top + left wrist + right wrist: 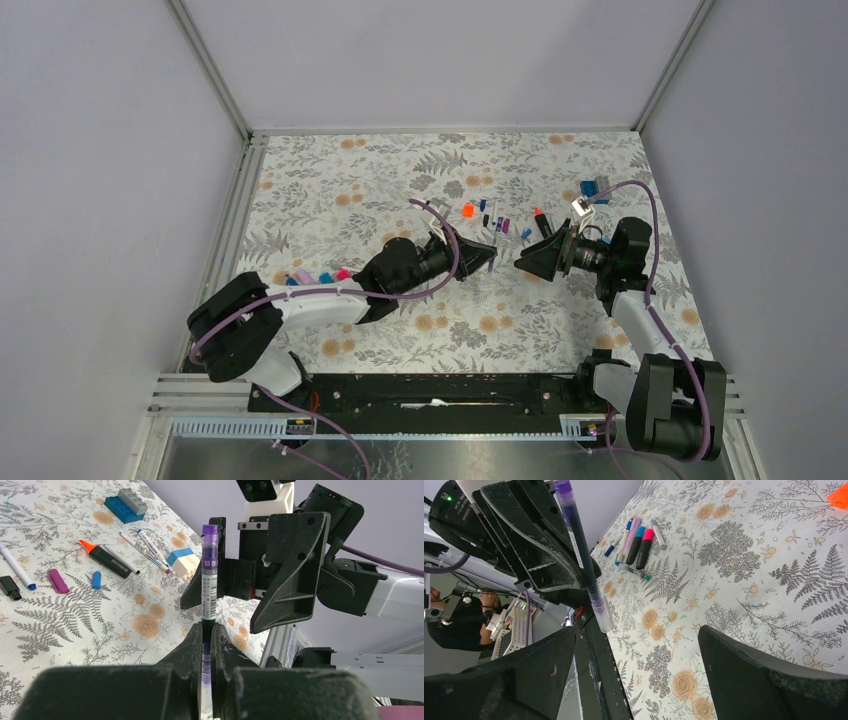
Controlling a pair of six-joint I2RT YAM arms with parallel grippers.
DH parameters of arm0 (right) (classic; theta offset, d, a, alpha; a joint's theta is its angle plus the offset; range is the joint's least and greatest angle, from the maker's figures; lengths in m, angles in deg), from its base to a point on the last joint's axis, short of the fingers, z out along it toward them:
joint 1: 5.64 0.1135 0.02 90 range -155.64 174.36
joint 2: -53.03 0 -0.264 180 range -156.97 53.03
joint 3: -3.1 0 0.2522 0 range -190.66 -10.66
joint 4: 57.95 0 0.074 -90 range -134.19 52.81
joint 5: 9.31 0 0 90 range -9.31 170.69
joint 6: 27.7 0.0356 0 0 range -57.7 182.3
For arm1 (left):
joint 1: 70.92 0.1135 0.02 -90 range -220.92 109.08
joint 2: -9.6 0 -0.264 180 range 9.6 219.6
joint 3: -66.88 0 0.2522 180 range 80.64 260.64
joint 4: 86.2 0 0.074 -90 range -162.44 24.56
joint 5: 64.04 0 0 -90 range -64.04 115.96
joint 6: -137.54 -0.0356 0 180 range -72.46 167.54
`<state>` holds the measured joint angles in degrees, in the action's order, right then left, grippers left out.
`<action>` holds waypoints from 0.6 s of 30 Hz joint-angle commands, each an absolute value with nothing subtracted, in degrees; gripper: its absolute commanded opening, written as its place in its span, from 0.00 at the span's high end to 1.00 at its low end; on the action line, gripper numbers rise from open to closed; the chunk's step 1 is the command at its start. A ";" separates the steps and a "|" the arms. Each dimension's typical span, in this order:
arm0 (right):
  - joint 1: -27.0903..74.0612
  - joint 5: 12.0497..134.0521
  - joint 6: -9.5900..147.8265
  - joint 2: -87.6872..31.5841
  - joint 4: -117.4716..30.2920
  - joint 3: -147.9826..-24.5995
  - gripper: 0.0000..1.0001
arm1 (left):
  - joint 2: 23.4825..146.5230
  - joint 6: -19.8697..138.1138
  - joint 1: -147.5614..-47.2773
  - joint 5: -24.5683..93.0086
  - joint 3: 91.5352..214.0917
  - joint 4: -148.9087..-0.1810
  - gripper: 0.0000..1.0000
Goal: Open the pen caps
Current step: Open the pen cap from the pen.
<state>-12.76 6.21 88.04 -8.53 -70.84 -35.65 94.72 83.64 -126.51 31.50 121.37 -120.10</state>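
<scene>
My left gripper (489,257) (207,641) is shut on a thin purple pen (209,587) (580,550) and holds it above the table. The pen's clear cap (603,616) sticks out at one end. The purple plug end (210,530) points off to the side. My right gripper (521,262) (636,635) (222,617) faces it with its jaws wide apart, nothing between them, and the pen just in front. On the cloth lie an orange-capped black highlighter (102,557) (542,222), a loose magenta cap (58,580), a blue cap (96,579) and a black cap (10,587).
A blue block (125,505) (592,187) and a blue-and-white eraser block (182,560) lie at the back right. Several capped pens and highlighters (639,537) (310,277) lie by the left arm. An orange cap (467,211) lies mid-table. Slim pens (150,547) rest near the eraser block.
</scene>
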 commanded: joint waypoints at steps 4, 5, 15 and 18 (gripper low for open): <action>-12.50 5.40 86.81 -8.28 -71.34 -38.20 0.02 | 96.55 84.65 -126.99 30.77 123.00 -125.48 1.00; -12.51 5.30 86.72 -8.16 -71.34 -38.18 0.02 | 96.90 84.71 -127.02 30.71 123.11 -125.65 1.00; -12.42 4.25 91.09 -10.14 -77.64 -38.80 0.02 | 100.05 86.23 -127.59 31.80 124.27 -127.99 1.00; -11.92 4.00 96.06 -12.01 -83.40 -39.71 0.02 | 101.26 87.19 -127.74 32.30 124.75 -129.10 1.00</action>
<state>-12.76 5.84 90.44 -10.37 -73.86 -36.37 100.07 85.78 -127.23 31.61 121.94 -123.38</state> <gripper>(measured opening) 0.988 0.044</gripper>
